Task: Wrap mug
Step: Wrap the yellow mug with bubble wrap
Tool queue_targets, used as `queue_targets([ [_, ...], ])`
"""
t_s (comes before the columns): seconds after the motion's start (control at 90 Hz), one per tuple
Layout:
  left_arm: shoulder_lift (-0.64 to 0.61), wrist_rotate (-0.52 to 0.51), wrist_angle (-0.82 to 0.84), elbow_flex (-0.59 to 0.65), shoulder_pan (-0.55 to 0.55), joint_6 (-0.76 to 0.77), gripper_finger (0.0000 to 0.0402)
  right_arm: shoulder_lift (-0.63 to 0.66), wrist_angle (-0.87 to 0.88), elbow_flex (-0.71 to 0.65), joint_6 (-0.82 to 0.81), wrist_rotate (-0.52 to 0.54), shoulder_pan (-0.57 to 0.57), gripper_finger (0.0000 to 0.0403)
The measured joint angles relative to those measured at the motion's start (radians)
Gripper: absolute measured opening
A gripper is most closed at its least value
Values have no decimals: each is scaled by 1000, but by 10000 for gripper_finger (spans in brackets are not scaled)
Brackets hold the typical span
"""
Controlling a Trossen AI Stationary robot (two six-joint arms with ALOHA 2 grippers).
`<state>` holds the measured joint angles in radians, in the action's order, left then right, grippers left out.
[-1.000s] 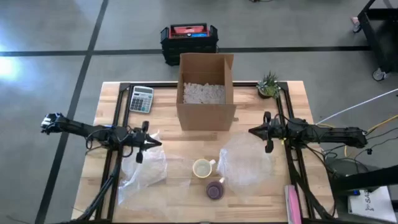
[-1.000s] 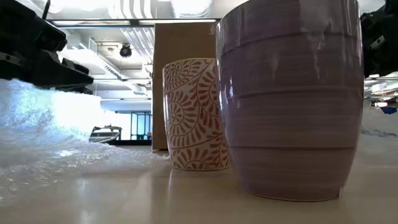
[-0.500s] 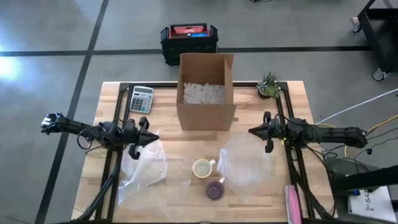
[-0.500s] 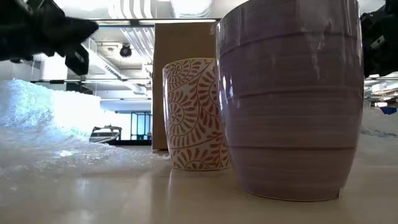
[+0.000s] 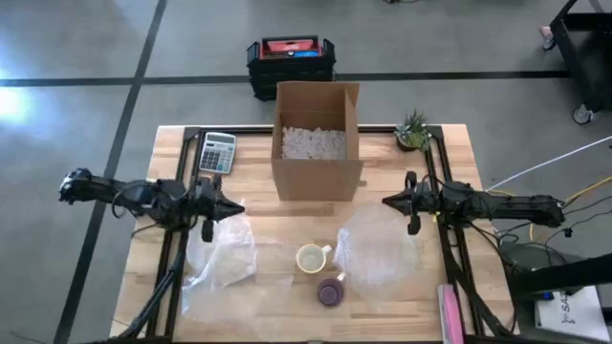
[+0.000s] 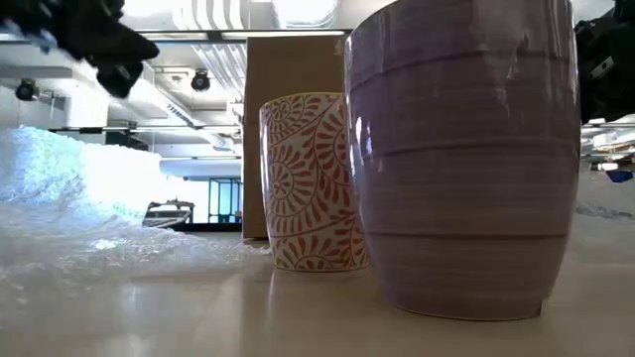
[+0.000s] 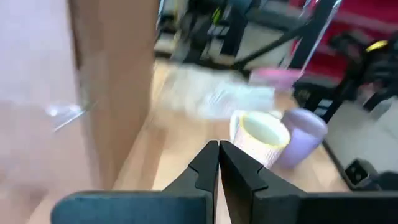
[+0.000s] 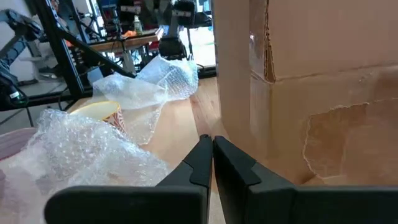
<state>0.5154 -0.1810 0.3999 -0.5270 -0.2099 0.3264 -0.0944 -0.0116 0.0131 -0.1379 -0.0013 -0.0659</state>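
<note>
Wood planks make the table (image 5: pixel 258 186), and from above the left gripper (image 5: pixel 228 206) hangs over the upper edge of a crumpled clear bubble wrap sheet (image 5: pixel 222 263), its fingers pressed together and holding nothing. The patterned mug (image 5: pixel 311 258), round and cream inside, stands well to the right of this gripper and a bit nearer the front edge, and the purple cup (image 5: pixel 331 291) is just beyond it. The right gripper (image 5: pixel 394 202) waits at the edge of a second bubble wrap sheet (image 5: pixel 375 250), also closed and empty. A brown cardboard box (image 5: pixel 316 140) with white filling stands between both grippers, toward the back.

At table height, the purple cup (image 6: pixel 461 159) shows smooth horizontal ridges, and the patterned mug (image 6: pixel 313 183) carries orange spiral leaves on white.

The left wrist camera shows the two dark fingers (image 7: pixel 205 168) touching, with the patterned mug (image 7: pixel 261 137) ahead of them.

The right wrist camera shows its fingers (image 8: pixel 202 158) closed beside the flat cardboard wall (image 8: pixel 317 93).
</note>
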Motion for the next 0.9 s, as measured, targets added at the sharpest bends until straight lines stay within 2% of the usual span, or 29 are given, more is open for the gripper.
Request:
queue_targets([
  [0.122, 157, 25, 201, -143, -19, 84, 0, 0, 0, 0, 0, 0, 0, 0],
  [0.233, 306, 132, 292, -209, -38, 179, 0, 0, -1, 0, 2, 0, 0, 0],
  [0.478, 586, 312, 351, -219, -119, 359, 0, 0, -5, 0, 24, 1, 0, 0],
  [0.578, 677, 340, 356, -212, -120, 381, 4, 0, -4, 0, -44, -1, 0, 0],
  [0.722, 769, 380, 293, -213, -113, 415, 44, 0, -3, 0, -115, -2, 0, 0],
  [0.9, 839, 480, 179, -213, -114, 445, 138, 0, -3, 0, -149, -1, 0, 0],
])
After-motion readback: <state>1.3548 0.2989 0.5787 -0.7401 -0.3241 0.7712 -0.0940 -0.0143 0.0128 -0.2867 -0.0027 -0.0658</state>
